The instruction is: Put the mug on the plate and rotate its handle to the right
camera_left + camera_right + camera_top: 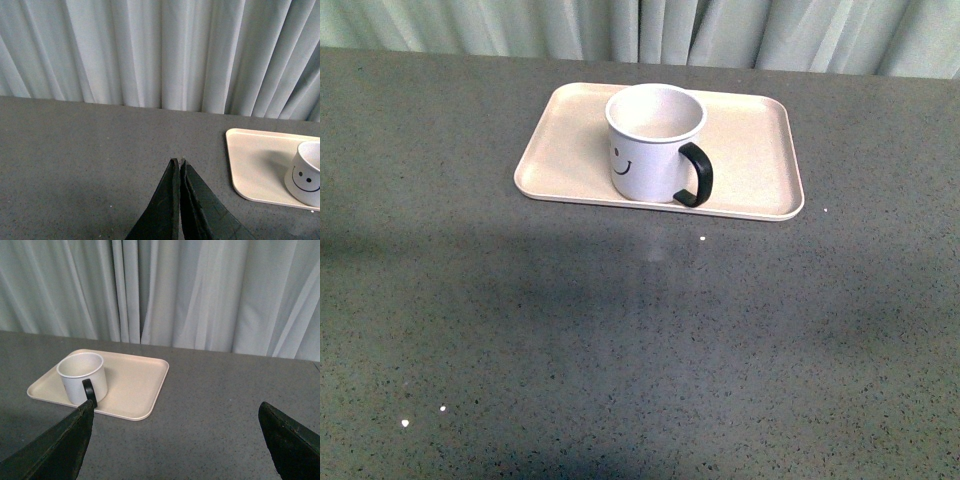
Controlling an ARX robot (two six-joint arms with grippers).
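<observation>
The white mug (653, 142) with a black smiley face stands upright on the pale pink-beige plate (757, 150), near its front edge and middle. Its black handle (696, 176) points to the front right. Neither arm shows in the front view. In the left wrist view my left gripper (177, 161) is shut and empty above the bare table, apart from the plate (255, 160) and the mug (306, 175). In the right wrist view my right gripper (176, 407) is open wide and empty, well back from the plate (135, 385), the mug (82, 377) and its handle (90, 391).
A grey speckled table (640, 340) holds the plate near its far edge. Pale pleated curtains (720, 30) hang right behind the table.
</observation>
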